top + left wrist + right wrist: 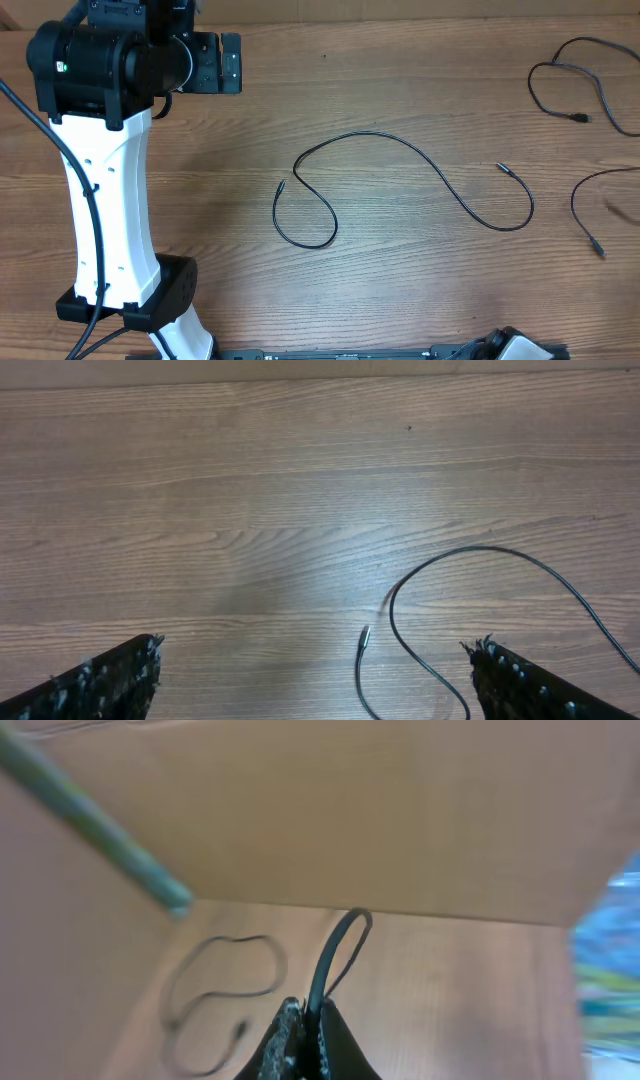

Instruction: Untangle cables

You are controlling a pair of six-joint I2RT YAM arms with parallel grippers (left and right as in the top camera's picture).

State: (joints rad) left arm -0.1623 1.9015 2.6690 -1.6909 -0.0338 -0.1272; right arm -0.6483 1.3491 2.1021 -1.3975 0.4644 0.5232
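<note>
Two thin black cables lie apart on the wooden table. The middle cable (400, 150) curves in an S, with a loop at its left end (305, 225) and a small plug at its right end (503, 168). A second cable (570, 75) coils at the far right, and the end of the cable (585, 205) in my right gripper shows below it. My left gripper (225, 62) (318, 650) hangs open above the table, with the middle cable's silver-tipped plug (365, 637) lying below, between its fingers. My right gripper (305, 1015) is shut on a black cable (335, 955) that rises as a loop from its tips. The gripper does not show in the overhead view.
The left arm's white link (105, 200) and its base (150, 300) fill the left side. The right arm's base (510, 345) sits at the front edge. In the right wrist view a brown wall (350, 810) stands behind the table, and another cable (215, 985) lies on the wood.
</note>
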